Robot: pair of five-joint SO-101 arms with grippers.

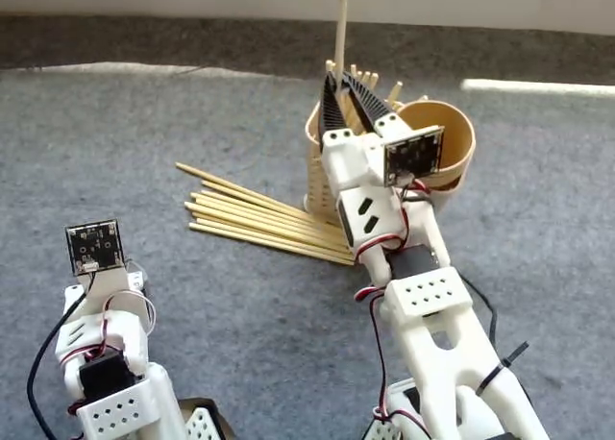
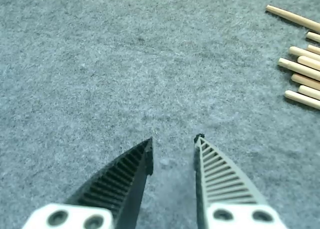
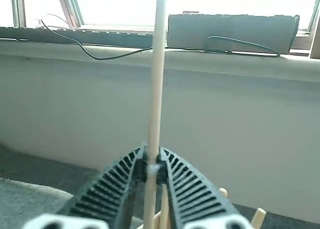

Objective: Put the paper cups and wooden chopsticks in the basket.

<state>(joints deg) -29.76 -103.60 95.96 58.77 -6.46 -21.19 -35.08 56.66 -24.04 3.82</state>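
A grey carpet (image 1: 192, 104) is spread under both arms, and a pale wall (image 3: 250, 114) is seen in the right wrist view. One chopstick (image 3: 159, 64) is clamped upright by the right gripper (image 3: 152, 169) above the basket (image 1: 315, 176), beside what may be a paper cup (image 1: 456, 137). The left gripper (image 2: 173, 139) is held partly open and empty, near the loose chopsticks (image 1: 259, 219) by the basket.
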